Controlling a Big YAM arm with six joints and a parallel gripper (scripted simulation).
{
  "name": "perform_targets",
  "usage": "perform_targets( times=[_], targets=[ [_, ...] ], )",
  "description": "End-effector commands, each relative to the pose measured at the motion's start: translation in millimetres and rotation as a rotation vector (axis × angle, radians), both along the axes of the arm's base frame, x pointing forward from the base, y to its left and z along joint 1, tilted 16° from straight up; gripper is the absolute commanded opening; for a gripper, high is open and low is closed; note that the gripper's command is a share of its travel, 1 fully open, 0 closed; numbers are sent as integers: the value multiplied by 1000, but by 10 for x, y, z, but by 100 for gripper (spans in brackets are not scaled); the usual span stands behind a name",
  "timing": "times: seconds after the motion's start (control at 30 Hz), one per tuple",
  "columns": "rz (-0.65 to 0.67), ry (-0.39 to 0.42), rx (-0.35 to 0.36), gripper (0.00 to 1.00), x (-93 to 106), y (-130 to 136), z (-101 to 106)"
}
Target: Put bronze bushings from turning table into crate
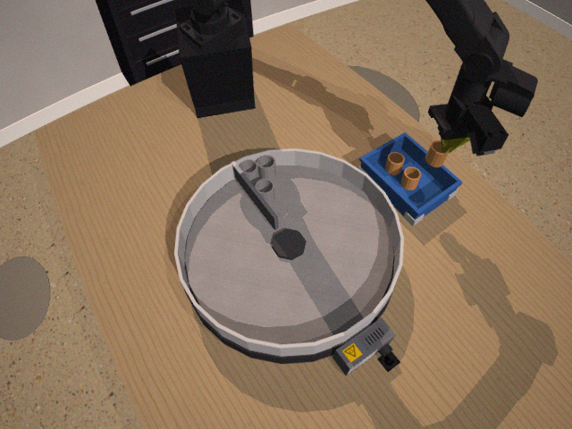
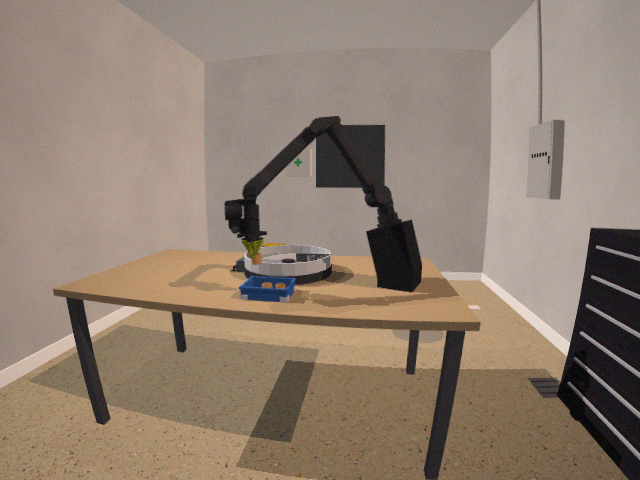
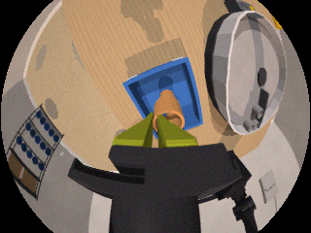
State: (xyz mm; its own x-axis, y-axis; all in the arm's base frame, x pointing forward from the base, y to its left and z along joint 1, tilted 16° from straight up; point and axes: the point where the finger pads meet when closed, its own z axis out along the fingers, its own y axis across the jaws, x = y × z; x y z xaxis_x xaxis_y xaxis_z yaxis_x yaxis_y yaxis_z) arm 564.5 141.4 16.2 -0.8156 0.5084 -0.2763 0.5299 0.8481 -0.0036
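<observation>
3 grey cylindrical steel bushings [image 1: 264, 167] [image 3: 254, 118] stand on the round, pale-walled turning table [image 1: 231, 277] [image 2: 289, 268] [image 3: 232, 63] in the top view; 2 hollow bronze bushings [image 1: 410, 179] [image 2: 280, 286] sit inside the blue rectangular crate [image 1: 443, 191] [image 2: 266, 293] [image 3: 138, 99]. In the exterior view, the claw [image 1: 445, 147] [image 2: 255, 253] [image 3: 155, 116] hangs above the crate. The wrist view shows its yellow-green wedge fingers clamped on a 3rd, tubular bronze bushing [image 1: 436, 155] [image 2: 256, 258] [image 3: 168, 108].

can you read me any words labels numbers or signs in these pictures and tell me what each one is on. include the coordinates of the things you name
No words or numbers are readable.
Green cross, no text: wall panel [image 2: 298, 162].
Yellow warning triangle, inner symbol too small to read: grey box [image 1: 365, 346] at the turning table's [image 1: 400, 239] [image 2: 286, 268] [image 3: 230, 73] rim.
Small dark marks, too blurred to read: wall plate [image 3: 268, 186].
</observation>
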Motion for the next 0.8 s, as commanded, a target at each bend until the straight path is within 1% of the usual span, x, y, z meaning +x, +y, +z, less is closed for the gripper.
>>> perform_targets(
  times=[0.0,0.4,0.5,0.53,0.57,0.63,0.67,0.77],
  targets=[
    [-15,-62,18,0,240,70,317],
    [-15,-62,18,0,240,69,314],
    [-18,-42,12,0,248,33,201],
    [-19,-42,11,0,261,17,203],
    [-19,-45,12,0,276,3,226],
    [-18,-72,20,0,309,4,395],
    [-18,-75,21,0,312,5,416],
    [-14,-72,20,0,304,28,395]
  ],
)
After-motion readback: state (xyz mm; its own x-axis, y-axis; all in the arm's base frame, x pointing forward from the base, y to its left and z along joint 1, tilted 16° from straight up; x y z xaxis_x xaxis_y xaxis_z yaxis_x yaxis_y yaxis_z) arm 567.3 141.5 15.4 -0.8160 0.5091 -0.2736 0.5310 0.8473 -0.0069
